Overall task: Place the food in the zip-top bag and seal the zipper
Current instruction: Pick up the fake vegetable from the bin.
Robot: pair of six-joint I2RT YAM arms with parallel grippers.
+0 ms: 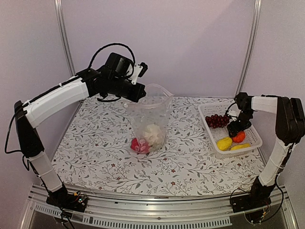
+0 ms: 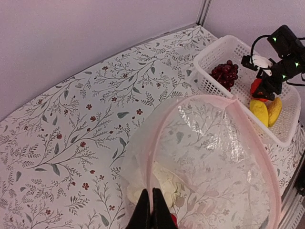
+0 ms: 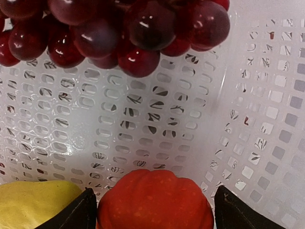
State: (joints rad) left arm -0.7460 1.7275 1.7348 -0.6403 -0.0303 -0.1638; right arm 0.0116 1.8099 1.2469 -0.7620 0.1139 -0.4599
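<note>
The transparent zip-top bag [image 1: 150,114] stands upright at mid-table with its mouth open. The white cauliflower [image 1: 152,132] and red pepper [image 1: 139,145] lie inside it. My left gripper [image 1: 138,93] is shut on the bag's pinkish zipper rim [image 2: 162,129], fingertips pinching the edge [image 2: 151,196]. My right gripper [image 1: 237,130] is down in the white basket [image 1: 253,143], open, with its jaws on either side of the orange round piece [image 3: 155,202]. The left finger [image 3: 83,212] is against it and the right finger [image 3: 233,212] stands slightly off. The grapes [image 3: 109,28], lemon piece [image 1: 224,142] and banana [image 1: 239,147] lie in the basket.
The basket stands at the table's right edge, its mesh wall [image 3: 157,109] close to the right of my right gripper. The table has a floral cloth [image 1: 95,143]. Frame posts [image 1: 64,38] stand at the back corners.
</note>
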